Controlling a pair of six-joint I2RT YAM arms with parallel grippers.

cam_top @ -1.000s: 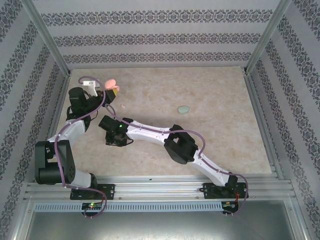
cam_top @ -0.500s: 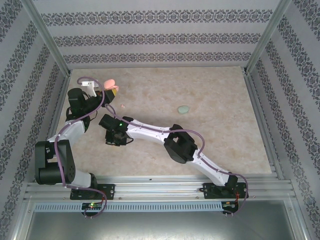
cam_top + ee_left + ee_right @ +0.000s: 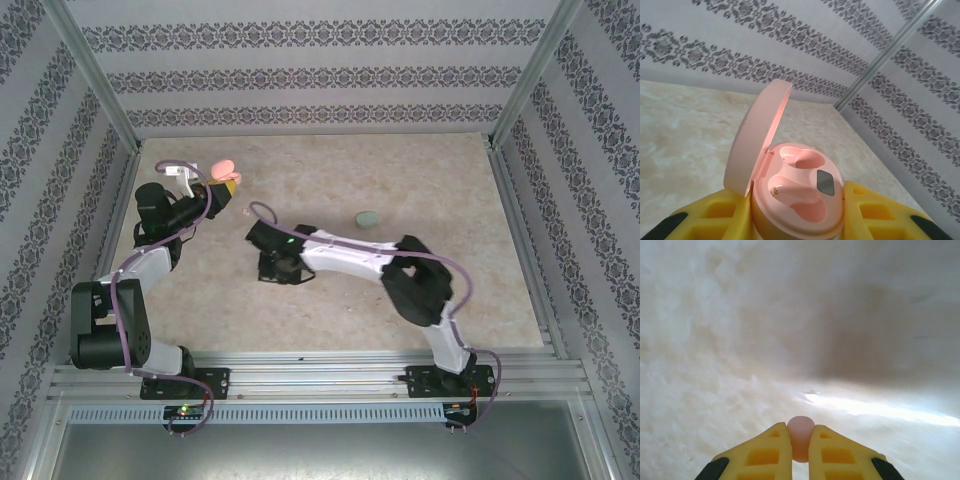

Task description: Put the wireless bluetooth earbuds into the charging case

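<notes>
Fingers (image 3: pixel 767 450) of the right gripper (image 3: pixel 800 444) are pinching a tiny, light, likely slippery pink plastic earbud (image 3: pixel 800 427) mid-body, while the left gripper (image 3: pixel 796 225) is clamping the open pink oval case (image 3: pixel 805 200).

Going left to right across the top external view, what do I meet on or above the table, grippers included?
pink charging case, lid open, held in the left gripper → right gripper, shut on a pink earbud → mint green case lying on the table
</notes>
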